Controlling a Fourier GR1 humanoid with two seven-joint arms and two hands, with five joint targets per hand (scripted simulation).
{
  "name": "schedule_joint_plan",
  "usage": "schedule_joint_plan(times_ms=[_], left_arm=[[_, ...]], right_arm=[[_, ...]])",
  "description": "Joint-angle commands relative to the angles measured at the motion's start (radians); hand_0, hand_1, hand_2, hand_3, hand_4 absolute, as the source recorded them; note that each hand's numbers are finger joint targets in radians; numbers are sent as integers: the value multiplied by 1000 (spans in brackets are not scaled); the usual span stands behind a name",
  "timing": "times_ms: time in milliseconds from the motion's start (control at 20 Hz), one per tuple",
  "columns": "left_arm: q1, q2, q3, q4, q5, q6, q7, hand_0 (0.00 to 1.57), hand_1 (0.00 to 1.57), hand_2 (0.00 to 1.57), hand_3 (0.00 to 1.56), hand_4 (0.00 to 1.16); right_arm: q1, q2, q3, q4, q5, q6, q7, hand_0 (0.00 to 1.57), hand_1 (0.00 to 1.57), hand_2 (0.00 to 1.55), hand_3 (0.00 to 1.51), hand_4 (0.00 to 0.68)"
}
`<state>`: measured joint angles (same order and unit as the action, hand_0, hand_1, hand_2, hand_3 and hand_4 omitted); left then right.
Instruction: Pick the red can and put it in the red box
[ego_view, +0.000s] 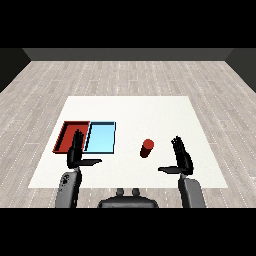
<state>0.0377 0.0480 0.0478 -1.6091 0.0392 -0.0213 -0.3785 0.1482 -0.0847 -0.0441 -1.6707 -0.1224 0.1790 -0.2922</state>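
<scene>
We see a wide white table (150, 107), flat & matte, squarish, set on a pale grey plank floor (125, 75) w/ visible board seams. On its left part lie two shallow rectangular trays side by side, touching along one long edge: the red tray (64, 135) outermost, dark red walls w/ a brighter red bottom, and the light blue tray (101, 138) w/ a thin darker blue rim. Both look smooth, plastic-like, tho we can't be sure of the material from here.

Two grey forearms come in from the lower corners. Our left hand (76, 155) is black, fingers straight & upright, thumb stuck out sideways toward the middle; it overlaps the near edge where the trays meet and holds nothing. Our right hand (182, 161) is likewise black, fingers straight & tilted up, thumb out to the left, also holding nothing.

The red can (146, 148) is a small plain cylinder, smooth, uniform red, top face a bit lighter. It stands on the bare table right of the blue tray, between the hands, nearer the right one but apart from it.
</scene>
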Motion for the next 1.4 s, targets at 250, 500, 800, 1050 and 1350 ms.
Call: schedule_joint_plan(times_ms=[250, 500, 800, 1050, 1350], left_arm=[[-30, -1, 11, 6, 2, 8, 7, 0, 0, 0, 0, 0], [-23, -12, -22, 6, -33, 14, -17, 0, 0, 0, 0, 0], [-57, 2, 24, 84, 7, -7, -49, 0, 0, 0, 0, 0], [-48, 5, 28, 51, 20, -5, 4, 0, 0, 0, 0, 0], [38, -22, -3, -8, 17, -13, -41, 0, 0, 0, 0, 0]], right_arm=[[-65, 33, -14, 56, 15, -30, 8, 0, 0, 0, 0, 0], [-56, 36, -6, 50, 14, -19, 17, 0, 0, 0, 0, 0], [-133, 10, -52, 176, -41, 39, -9, 0, 0, 0, 0, 0], [-170, 67, -19, 234, -25, -8, -24, 0, 0, 0, 0, 0], [-222, 84, 56, 314, -27, -111, -22, 0, 0, 0, 0, 0]])
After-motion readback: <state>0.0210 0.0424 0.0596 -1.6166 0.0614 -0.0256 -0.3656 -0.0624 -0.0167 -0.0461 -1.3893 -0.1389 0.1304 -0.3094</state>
